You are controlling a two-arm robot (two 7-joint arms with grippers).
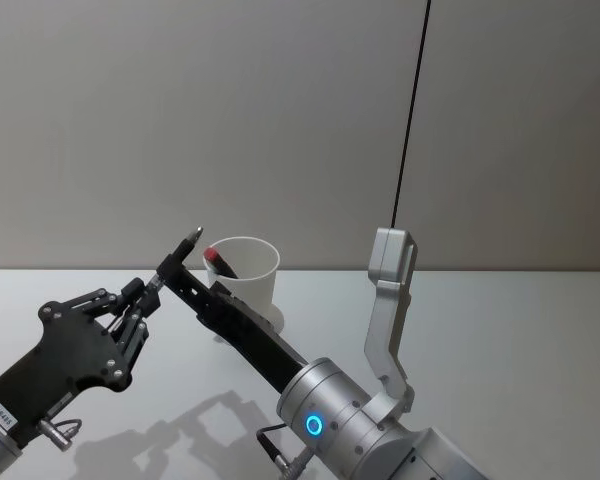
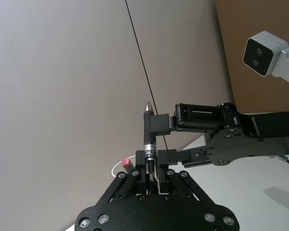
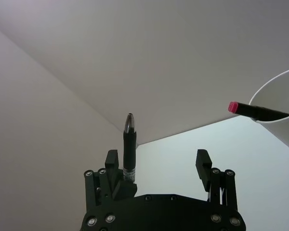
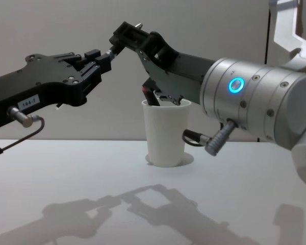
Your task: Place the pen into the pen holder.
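The left claw (image 2: 151, 177) pinches the pen (image 2: 149, 150) by its lower barrel, tip up; the right claw (image 3: 159, 161) is spread around its upper half. The pen looks light, stiff and slick, so a firm mid-barrel hold seems best. Beyond, on the tabletop (image 4: 234, 204), stands the pen holder (image 4: 167, 133), a red-capped marker (image 1: 218, 262) inside.

Before you, a smooth pale grey table (image 1: 510, 320) runs back to a plain wall (image 1: 180, 120). One thing stands directly on it: a white paper cup (image 1: 248, 272), upright, tapered toward its base, with a rolled rim. You see it toward the far edge, close to the wall and a little left of centre in your head view; your chest view shows its base flat on the top, with dark shadows (image 4: 143, 204) across the near surface
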